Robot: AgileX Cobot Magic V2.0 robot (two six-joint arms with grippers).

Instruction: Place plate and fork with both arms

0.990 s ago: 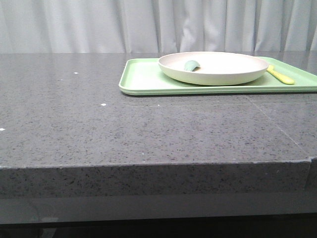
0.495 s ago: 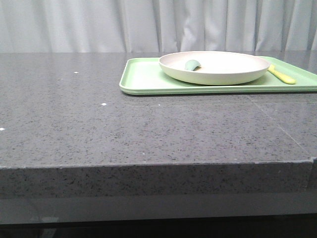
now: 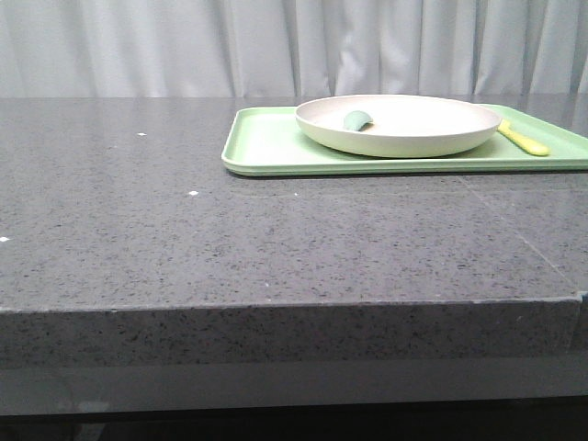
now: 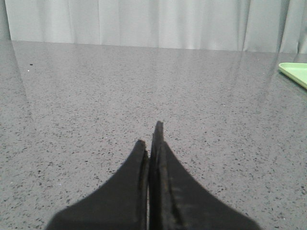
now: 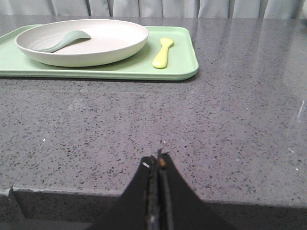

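I am looking over one grey speckled bench (image 3: 230,239), and one light-green tray (image 3: 266,147) is sitting on it toward two o'clock from the middle of the front view. One cream plate (image 3: 413,129) is resting on that tray, with one grey-green spoon (image 3: 356,119) lying inside it near its nine o'clock rim. One small yellow fork (image 3: 522,140) is lying on the tray just beside the plate at its three o'clock side, its long axis running roughly from my side away toward the curtain, a little slanted. My right pincer (image 5: 158,165) is hanging low over the near edge of the bench with its jaws pressed together and holding nothing; from it the fork is lying ahead at about twelve o'clock and the plate at about eleven. My left pincer (image 4: 151,143) is also closed and empty, over bare bench, and only a corner of the tray is showing off at its two o'clock. I am judging the right arm to be nearer both things, so the left has the longer reach across.
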